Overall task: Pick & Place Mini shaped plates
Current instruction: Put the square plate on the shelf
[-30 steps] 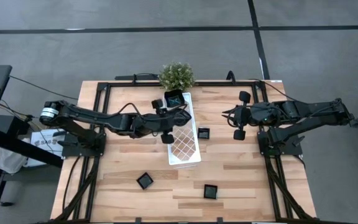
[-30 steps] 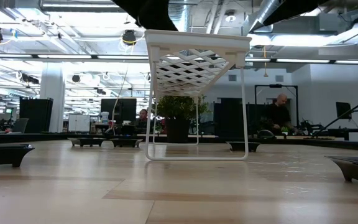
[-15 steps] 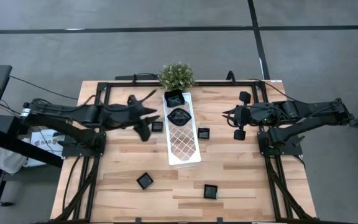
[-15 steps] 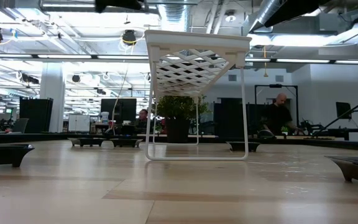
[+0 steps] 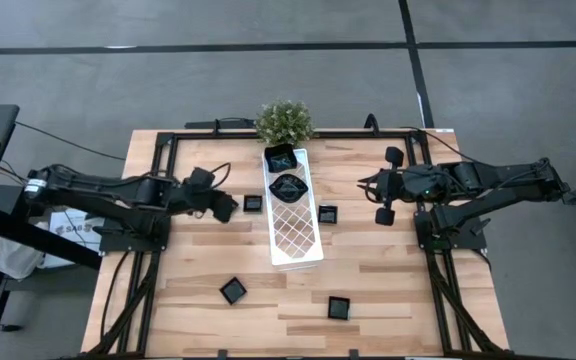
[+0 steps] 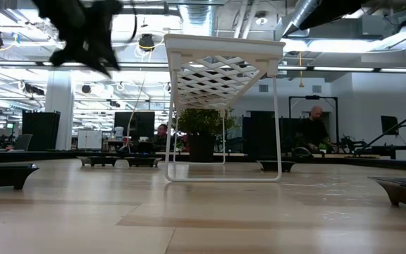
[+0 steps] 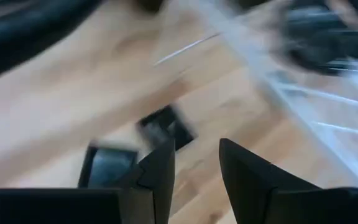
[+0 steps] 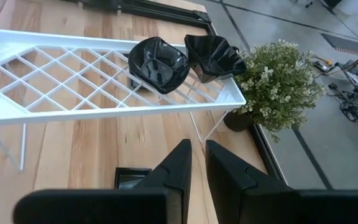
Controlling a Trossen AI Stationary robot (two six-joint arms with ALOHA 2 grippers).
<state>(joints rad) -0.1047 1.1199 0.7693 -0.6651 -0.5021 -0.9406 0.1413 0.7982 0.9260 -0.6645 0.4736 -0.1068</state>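
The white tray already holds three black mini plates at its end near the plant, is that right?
Not quite: the white tray holds two black mini plates at its end near the plant, not three. The right wrist view shows both.

Two plates (image 5: 286,171) sat on tray (image 5: 297,238) at far end; plant (image 5: 284,121) behind tray at table's (image 5: 388,290) far edge.

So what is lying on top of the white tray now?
Two black mini plates sit on the white tray at its end nearest the plant: one wavy-edged, one more angular. The rest of the lattice is bare.
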